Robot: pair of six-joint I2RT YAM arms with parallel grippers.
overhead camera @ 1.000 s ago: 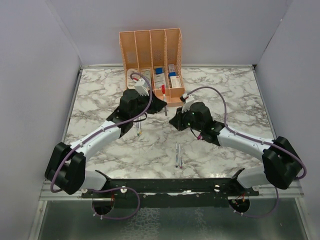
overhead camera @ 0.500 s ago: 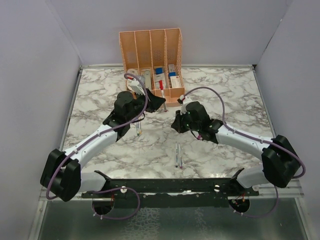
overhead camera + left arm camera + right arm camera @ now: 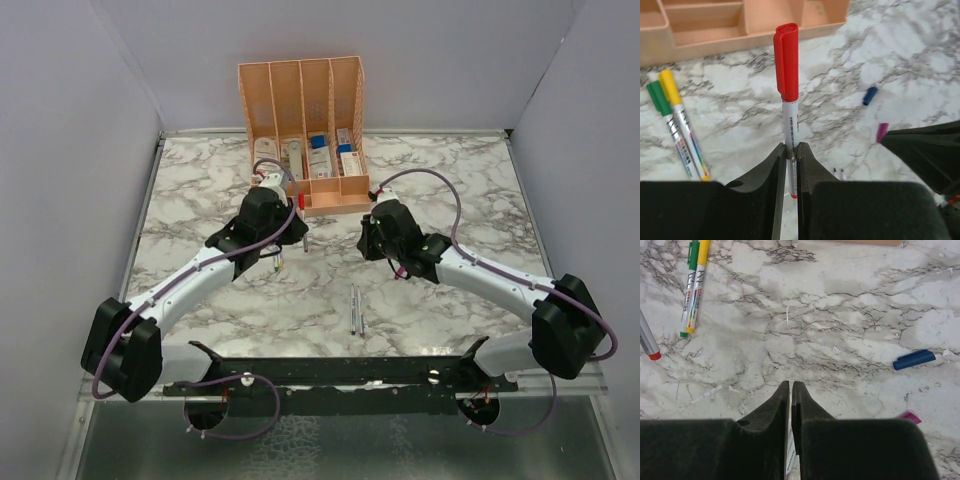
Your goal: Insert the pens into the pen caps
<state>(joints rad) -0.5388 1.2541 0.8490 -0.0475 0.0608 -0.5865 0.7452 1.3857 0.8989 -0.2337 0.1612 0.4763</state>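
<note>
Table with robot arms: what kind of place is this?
Probably a robot practice booth: plain grey walls box in the marble table, and the left arm and right arm are bolted to a black rail.

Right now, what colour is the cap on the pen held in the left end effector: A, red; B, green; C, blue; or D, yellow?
A: the left end effector is shut on an upright pen whose top wears a red cap.

Peach organizer (image 3: 255, 100) blocks back; 2 pens (image 3: 356, 310) nearside
</note>
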